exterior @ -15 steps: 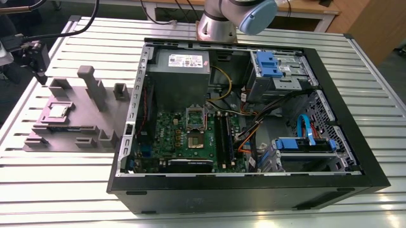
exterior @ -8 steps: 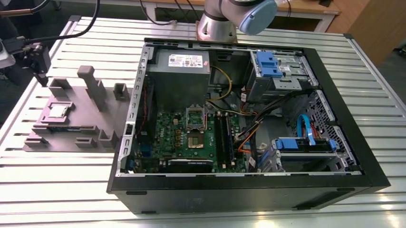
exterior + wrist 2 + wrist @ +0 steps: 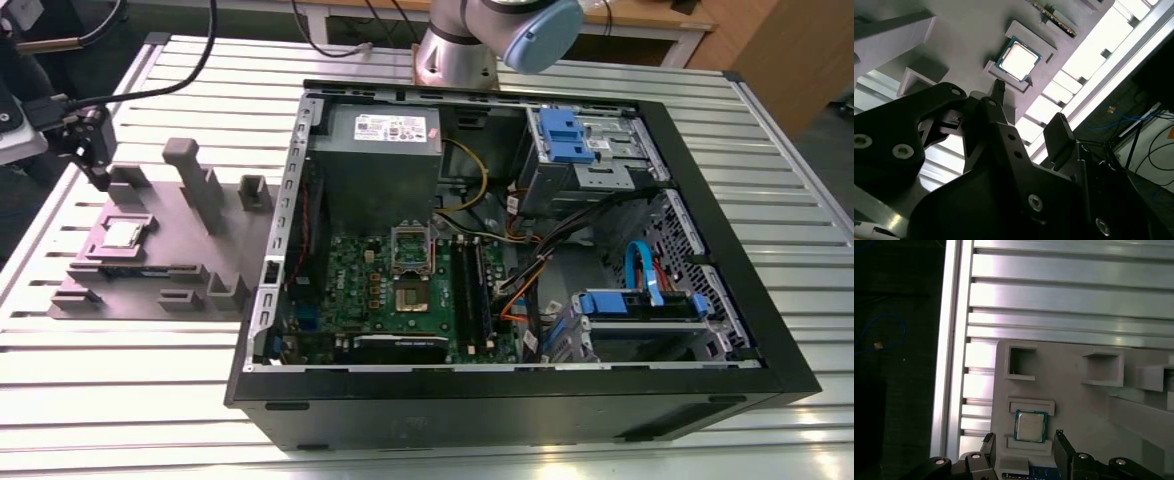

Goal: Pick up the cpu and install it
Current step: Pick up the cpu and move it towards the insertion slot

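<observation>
Slotted aluminium bench (image 3: 120, 400), one cpu (image 3: 124, 232) in its grey holder block (image 3: 134, 285), fingers (image 3: 1060, 132) spread near it.

Exterior view: the one block sits at the exterior view's left of one open computer case (image 3: 534, 405). The cpu lies flat in a square recess, metal top up, edges parallel to the block's, square with no long axis. The gripper (image 3: 94, 165) hangs over the block's corner.
Second wrist view: two fingers stand apart, empty, with the cpu (image 3: 1019, 59) beyond them.
First wrist view: the cpu (image 3: 1030, 426) shows between both fingers (image 3: 1061, 445), clear of them.
</observation>
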`<control>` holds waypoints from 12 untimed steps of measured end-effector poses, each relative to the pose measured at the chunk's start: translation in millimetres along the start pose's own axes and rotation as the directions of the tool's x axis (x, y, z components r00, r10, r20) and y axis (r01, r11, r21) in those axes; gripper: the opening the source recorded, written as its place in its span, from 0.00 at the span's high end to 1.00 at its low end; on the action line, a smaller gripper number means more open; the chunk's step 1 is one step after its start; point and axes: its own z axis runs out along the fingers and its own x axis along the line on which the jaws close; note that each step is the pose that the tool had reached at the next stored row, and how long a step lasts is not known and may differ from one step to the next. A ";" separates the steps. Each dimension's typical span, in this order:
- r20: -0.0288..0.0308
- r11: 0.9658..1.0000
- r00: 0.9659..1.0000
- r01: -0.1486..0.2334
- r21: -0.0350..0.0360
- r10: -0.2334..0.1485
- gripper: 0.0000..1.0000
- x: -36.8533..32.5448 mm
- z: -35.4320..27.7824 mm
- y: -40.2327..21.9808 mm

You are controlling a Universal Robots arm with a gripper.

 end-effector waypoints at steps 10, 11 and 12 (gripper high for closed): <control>0.002 0.999 0.999 -0.034 0.000 0.034 0.42 -2.9 16.5 -1.6; 0.002 0.999 0.999 -0.034 0.000 0.034 0.42 -3.0 17.6 -1.6; 0.002 0.999 0.999 -0.034 0.000 0.034 0.42 -3.0 18.0 -1.7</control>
